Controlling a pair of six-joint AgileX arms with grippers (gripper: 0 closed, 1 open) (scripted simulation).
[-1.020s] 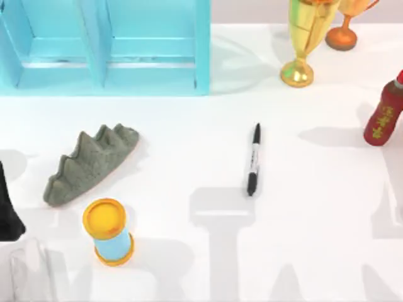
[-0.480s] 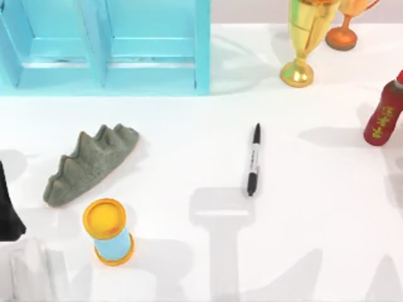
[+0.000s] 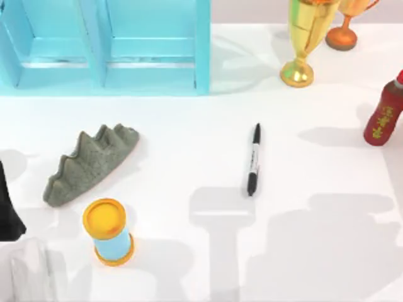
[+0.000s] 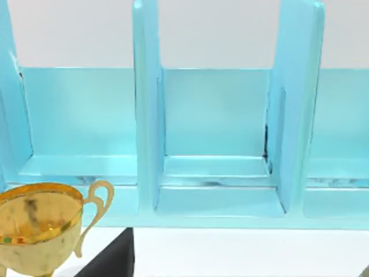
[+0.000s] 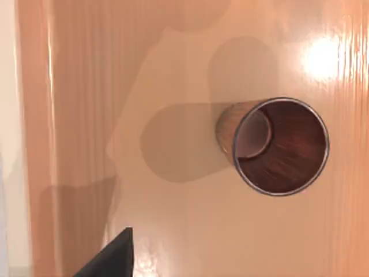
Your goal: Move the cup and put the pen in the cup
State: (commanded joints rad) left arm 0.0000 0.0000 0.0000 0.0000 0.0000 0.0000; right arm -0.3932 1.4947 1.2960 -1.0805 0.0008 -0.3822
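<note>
The cup (image 5: 271, 147) stands upright on a glossy orange-tan surface (image 5: 173, 231), seen from above by the right wrist camera — its dark mouth open, just ahead of a black fingertip (image 5: 112, 257) of the right gripper; whether that gripper is released or clenched, I cannot tell.

The top view gives the pen (image 3: 253, 160) lying flat mid-table on the white tabletop (image 3: 189, 157), with a blue shelf (image 3: 107, 44), gold trophy (image 3: 301, 38), red bottle (image 3: 384, 113), grey rock (image 3: 88, 163) and blue cylinder (image 3: 108, 231) around it.

The left wrist camera faces the shelf and a trophy.
</note>
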